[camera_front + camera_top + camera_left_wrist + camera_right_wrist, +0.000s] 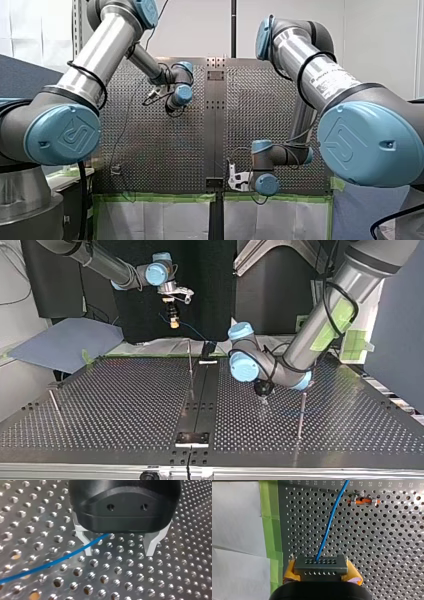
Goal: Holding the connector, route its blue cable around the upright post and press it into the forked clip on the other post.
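Observation:
In the right wrist view my right gripper point(322, 574) has its yellow pads shut on a dark multi-hole connector point(320, 563). The blue cable point(329, 522) runs from the connector away over the perforated table. In the top view this gripper point(174, 321) hangs high above the table's far edge. My left gripper point(119, 551) stands open just above the table, its metal fingers point(151, 546) apart. The blue cable point(50, 563) passes under it, close by one finger, untouched. A thin upright post point(190, 362) stands near the middle, another post point(301, 415) beside my left gripper point(263, 396).
A small orange and metal fitting point(363, 501) sits on the table ahead of the connector. A third thin post point(54, 402) stands at the top view's left. Green tape point(270, 525) and white sheets edge the table. A dark strip point(197, 390) runs down the table's middle.

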Tool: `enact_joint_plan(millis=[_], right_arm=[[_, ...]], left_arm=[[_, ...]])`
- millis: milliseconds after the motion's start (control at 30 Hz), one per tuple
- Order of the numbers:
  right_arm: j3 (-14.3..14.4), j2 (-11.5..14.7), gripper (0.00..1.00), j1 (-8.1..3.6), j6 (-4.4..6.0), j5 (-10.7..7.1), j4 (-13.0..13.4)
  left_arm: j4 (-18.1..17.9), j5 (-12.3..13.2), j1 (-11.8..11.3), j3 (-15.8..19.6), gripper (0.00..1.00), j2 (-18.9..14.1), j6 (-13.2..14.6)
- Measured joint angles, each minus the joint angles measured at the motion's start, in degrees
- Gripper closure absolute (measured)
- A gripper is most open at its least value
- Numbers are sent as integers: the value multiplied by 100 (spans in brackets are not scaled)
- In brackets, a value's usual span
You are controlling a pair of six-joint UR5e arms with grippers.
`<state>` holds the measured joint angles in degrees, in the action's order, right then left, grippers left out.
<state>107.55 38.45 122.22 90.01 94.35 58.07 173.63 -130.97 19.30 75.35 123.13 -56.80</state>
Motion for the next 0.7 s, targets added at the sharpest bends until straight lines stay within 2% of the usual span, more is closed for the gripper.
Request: enact_joint_plan(millis=[433, 700], right_arm=[[0, 3, 100, 2, 1, -3, -34], [0, 9, 100, 7, 1, -6, -48]], left_arm=[[-130, 54, 39, 294, 0, 54, -13], [-302, 48, 94, 505, 0, 262, -23]])
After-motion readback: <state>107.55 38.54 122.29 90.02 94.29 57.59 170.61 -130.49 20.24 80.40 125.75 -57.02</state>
